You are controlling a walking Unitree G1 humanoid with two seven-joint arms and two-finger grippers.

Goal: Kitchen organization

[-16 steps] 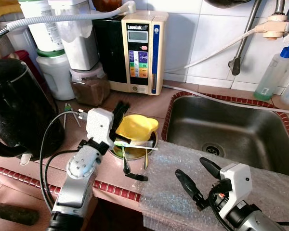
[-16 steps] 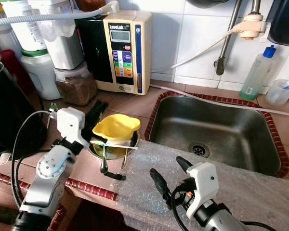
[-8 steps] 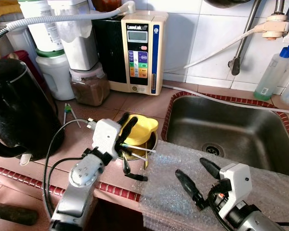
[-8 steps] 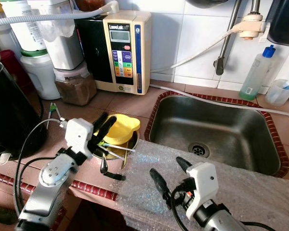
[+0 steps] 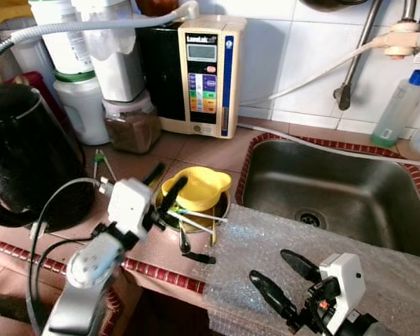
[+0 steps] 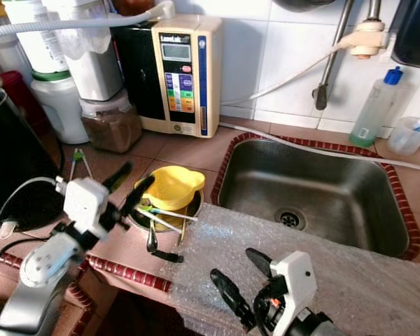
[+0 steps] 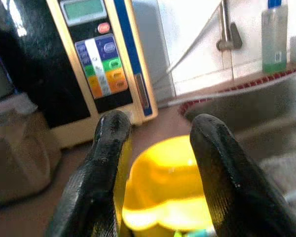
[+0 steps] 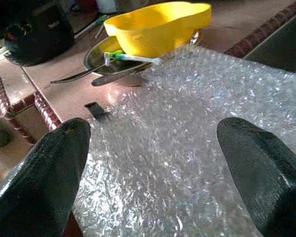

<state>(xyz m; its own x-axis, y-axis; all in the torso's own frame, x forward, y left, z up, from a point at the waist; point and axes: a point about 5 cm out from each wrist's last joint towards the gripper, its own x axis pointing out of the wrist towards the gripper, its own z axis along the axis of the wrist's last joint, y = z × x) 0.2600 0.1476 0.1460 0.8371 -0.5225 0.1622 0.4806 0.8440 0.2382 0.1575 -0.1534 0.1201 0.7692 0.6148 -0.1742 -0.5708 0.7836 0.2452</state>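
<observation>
A yellow bowl (image 5: 196, 187) sits in a shallow metal dish (image 5: 222, 205) on the counter, left of the sink. A pair of white chopsticks with a green clip (image 5: 194, 218) and two spoons (image 5: 183, 240) rest on the dish rim. My left gripper (image 5: 162, 185) is open just left of the bowl, its fingers pointing at it without touching. In the left wrist view the bowl (image 7: 167, 182) lies between and beyond the two fingers (image 7: 106, 148). My right gripper (image 5: 271, 267) hovers open over a sheet of bubble wrap (image 5: 266, 234), holding nothing.
A black kettle (image 5: 21, 154) stands at the left. A water ioniser (image 5: 206, 73), a jar (image 5: 131, 126) and white containers line the back wall. The steel sink (image 5: 336, 189) lies right, with a blue-capped bottle (image 5: 399, 105) behind. A small black piece (image 5: 199, 257) lies near the counter edge.
My left gripper, which had its fingers over the bowl's left rim half a second ago, has drawn back to the left. The right gripper has sunk lower toward the counter's near edge.
</observation>
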